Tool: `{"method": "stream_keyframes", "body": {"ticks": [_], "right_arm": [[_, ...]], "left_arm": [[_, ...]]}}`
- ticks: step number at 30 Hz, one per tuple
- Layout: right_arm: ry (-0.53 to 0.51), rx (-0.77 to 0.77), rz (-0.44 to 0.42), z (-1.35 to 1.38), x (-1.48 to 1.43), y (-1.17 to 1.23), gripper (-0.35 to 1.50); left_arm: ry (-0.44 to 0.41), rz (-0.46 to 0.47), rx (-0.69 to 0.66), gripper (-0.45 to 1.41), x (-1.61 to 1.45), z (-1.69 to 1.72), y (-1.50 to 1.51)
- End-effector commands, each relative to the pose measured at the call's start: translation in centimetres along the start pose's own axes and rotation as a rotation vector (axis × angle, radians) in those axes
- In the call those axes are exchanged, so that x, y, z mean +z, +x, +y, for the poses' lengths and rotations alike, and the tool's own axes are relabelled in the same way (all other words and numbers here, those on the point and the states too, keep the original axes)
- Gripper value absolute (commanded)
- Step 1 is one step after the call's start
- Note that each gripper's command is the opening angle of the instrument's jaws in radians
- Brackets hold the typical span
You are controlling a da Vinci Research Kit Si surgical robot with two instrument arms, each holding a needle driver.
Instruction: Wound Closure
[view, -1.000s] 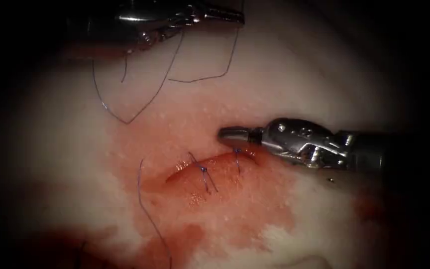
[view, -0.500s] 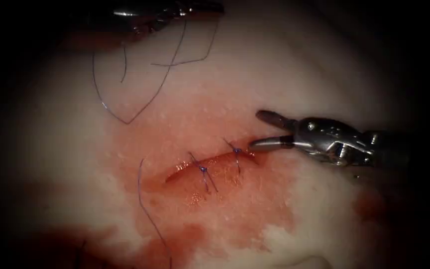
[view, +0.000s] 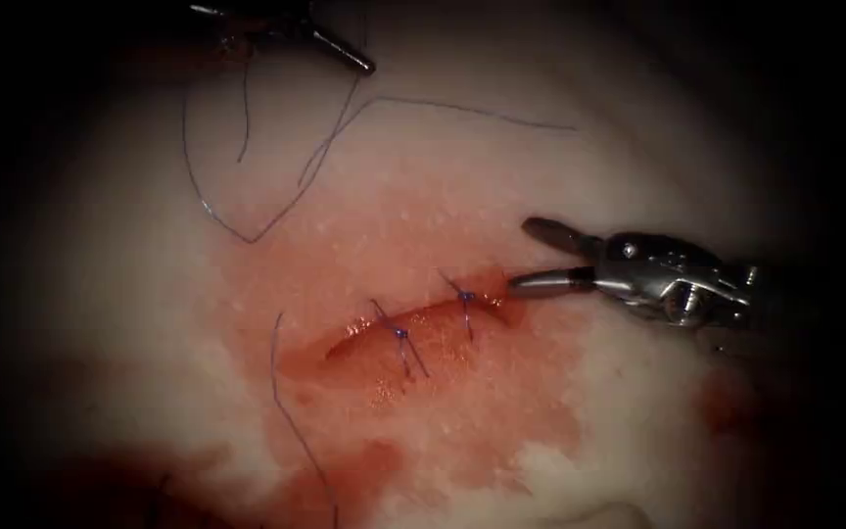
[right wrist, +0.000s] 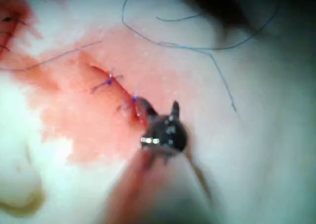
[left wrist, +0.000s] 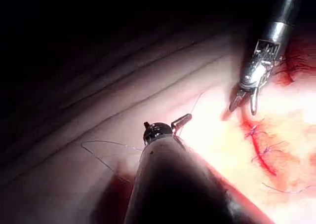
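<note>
two tied stitches cross the cut, and both tools hold off from it.

endoscope view: the right tool (view: 540, 257) sits at the right end of the cut (view: 413, 328) with its jaws spread and nothing between them, the lower jaw just beside the tissue (view: 580, 167) at the cut's end. two knotted stitches (view: 464, 299) cross the cut. the left tool (view: 340, 54) is at the far edge, well apart from the cut; thread (view: 276, 211) loops loosely over the tissue below it, and i cannot tell whether its jaws pinch it. red fluid (view: 364, 470) stains the tissue around the cut. left wrist view: the left tool (left wrist: 181, 120) hovers over pale tissue, thread (left wrist: 106, 147) trailing beside it; the right tool (left wrist: 244, 101) stands spread near the cut (left wrist: 259, 145). right wrist view: the right tool (right wrist: 158, 108) is open over the cut's (right wrist: 116, 88) end, thread (right wrist: 197, 49) lying beyond. the needle cannot be made out.
</note>
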Motion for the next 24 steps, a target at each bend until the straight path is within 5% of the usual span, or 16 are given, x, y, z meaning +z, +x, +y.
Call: {"method": "stream_keyframes", "body": {"ticks": [1,5,12,18,24], "right_arm": [[0.002,-0.001,0.002,0.01,0.08,0.0,1.31],[0.0,0.006,-0.001,0.04,0.01,0.06,1.31],[0.013,-0.071,-0.023,0.02,-0.33,0.51,1.29],[0.05,-0.163,-0.034,-0.14,-0.41,0.72,1.29],[0.133,-0.217,-0.084,-0.3,-0.4,0.7,1.26]], "left_arm": [[0.0,0.002,0.01,1.26,0.04,-0.02,0.07],[-0.016,0.069,0.041,1.21,-0.03,0.15,0.28],[-0.091,0.172,0.158,1.08,0.12,0.78,0.47],[-0.122,0.184,0.251,0.94,0.0,1.33,-0.16],[-0.136,0.224,0.287,0.89,-0.19,1.42,-0.63]]}}
